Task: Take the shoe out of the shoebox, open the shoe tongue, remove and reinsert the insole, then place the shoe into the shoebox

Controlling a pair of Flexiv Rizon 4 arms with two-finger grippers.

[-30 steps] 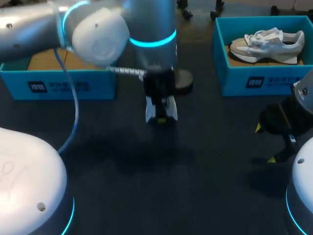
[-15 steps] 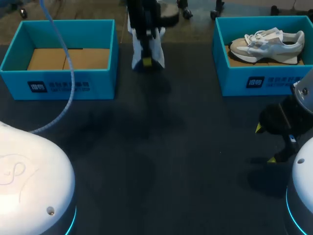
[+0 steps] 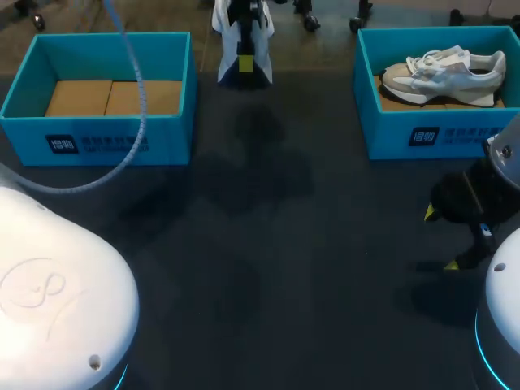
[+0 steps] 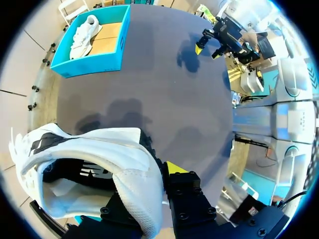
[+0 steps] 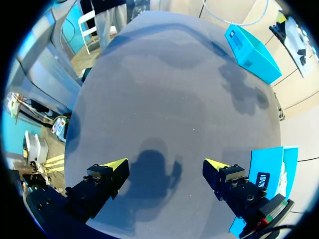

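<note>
My left gripper (image 3: 245, 63) hangs over the table's far edge, between the two boxes, shut on a white shoe (image 3: 262, 55). In the left wrist view the shoe (image 4: 99, 169) shows its open mouth and dark lining. Its collar wall is pinched between the fingers, with one yellow fingertip (image 4: 174, 167) showing and the other hidden behind the shoe. The blue shoebox (image 3: 106, 97) at the far left holds only brown cardboard. My right gripper (image 3: 439, 239) stands open near the right edge, with nothing between its fingers (image 5: 163, 167).
A second blue box (image 3: 406, 134) at the far right holds another white shoe (image 3: 443, 71), also seen from the left wrist (image 4: 82, 37). A pale cable (image 3: 122, 154) loops from my left arm past the left box. The dark tabletop (image 3: 268, 268) lies bare in the middle.
My left arm has carried the shoe from above the table's middle up and away to the far edge. The right arm has kept still.
</note>
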